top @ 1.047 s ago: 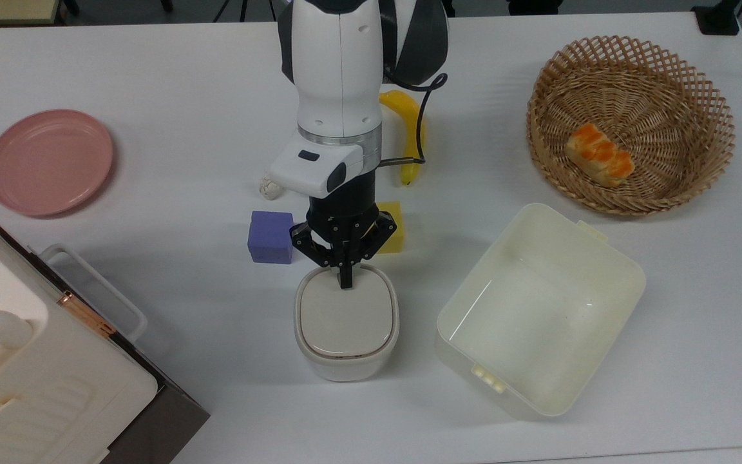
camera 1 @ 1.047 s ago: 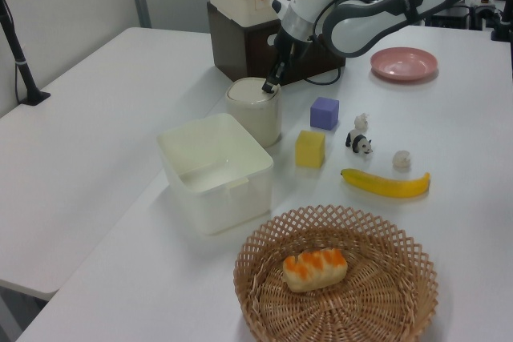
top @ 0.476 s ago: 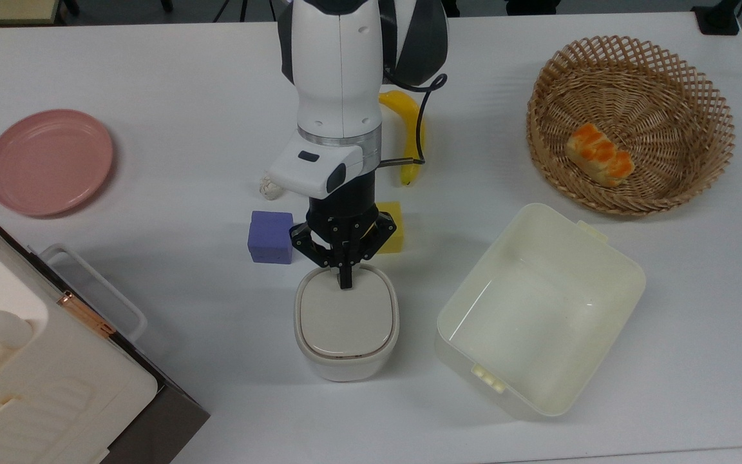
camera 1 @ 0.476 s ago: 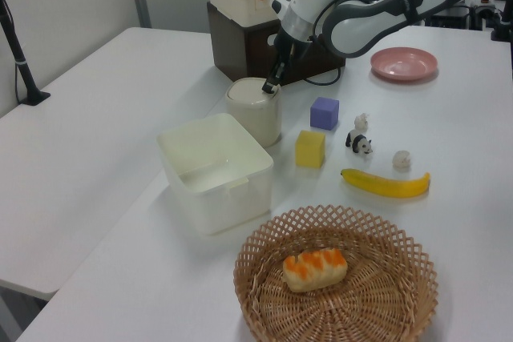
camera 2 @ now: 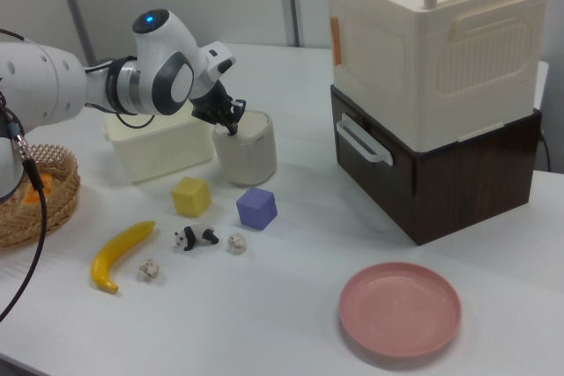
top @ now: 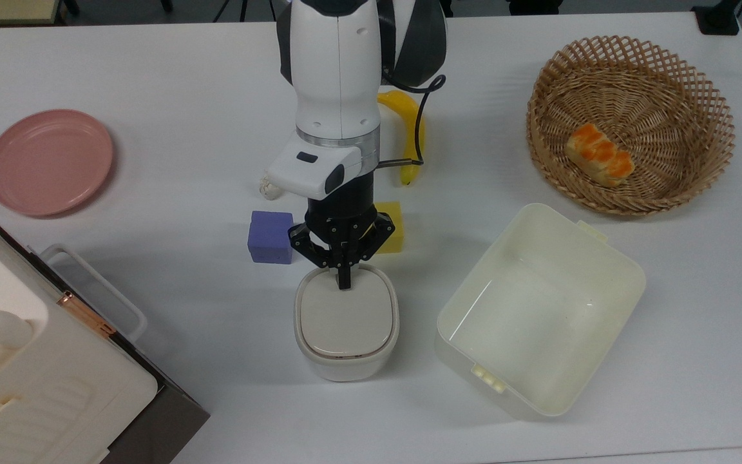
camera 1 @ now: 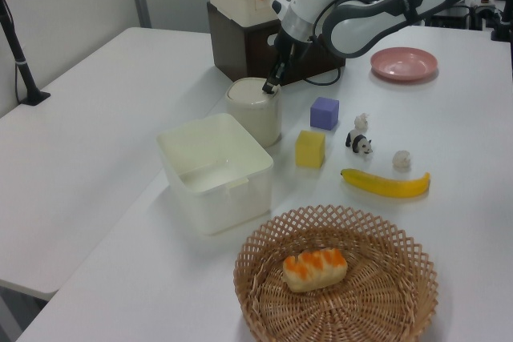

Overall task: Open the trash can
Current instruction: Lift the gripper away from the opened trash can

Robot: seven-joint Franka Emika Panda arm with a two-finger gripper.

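While the white table [top: 152,64] is carrying a wide scatter of things, the big cream box [camera 2: 432,41] on its dark base is taking up the top view's lower left, with the pale tub [top: 538,309] and the wicker basket [top: 628,122] lying toward the top view's right. Between box and tub, near the table's middle, the trash can [top: 346,322] is standing with its beige-grey lid [top: 344,319] lying flat and shut. The purple cube [top: 270,236] and yellow cube [top: 391,236] are sitting just beyond it. The gripper [top: 344,282] is pointing down at the lid's far rim, its fingers pressed together into a single tip that seems to be touching the rim where the release button should be. Compared with a second ago, almost nothing is changing: the tip is sitting at the same spot and the lid is not lifting. Judging by that, the press is not yet releasing the catch, so more downward push is probably needed.
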